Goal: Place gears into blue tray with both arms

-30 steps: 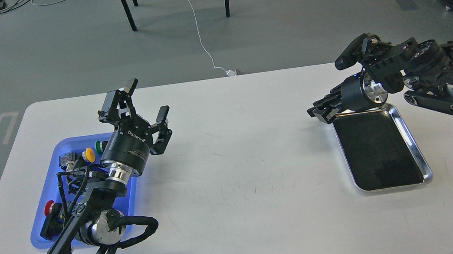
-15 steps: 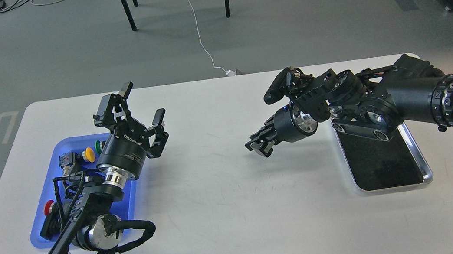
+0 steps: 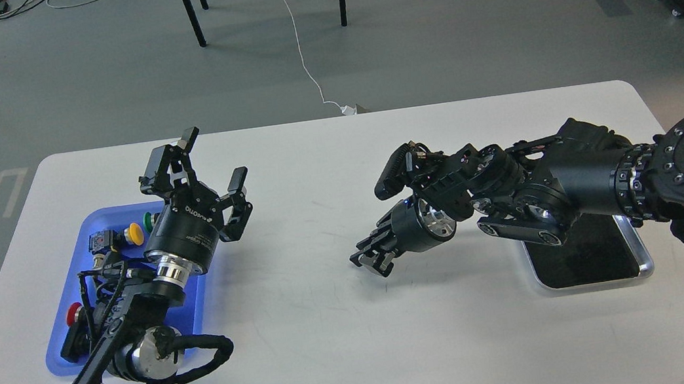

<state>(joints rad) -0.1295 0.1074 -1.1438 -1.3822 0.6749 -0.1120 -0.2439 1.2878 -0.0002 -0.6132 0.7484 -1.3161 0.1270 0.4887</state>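
Observation:
The blue tray lies at the table's left side, and my left arm covers much of it. My left gripper hangs open above the tray's far right corner with nothing between its fingers. My right gripper is low over the middle of the table and points left and down. Its fingers are nearly closed, but I cannot make out anything held. No gears show anywhere in this view.
Yellow, green and red push buttons and a small black part lie in the blue tray. A steel tray with black lining lies at the right, partly under my right arm.
My right arm has swung left from the steel tray's far corner to the table's middle and dropped lower. My left gripper has barely shifted and stays open.

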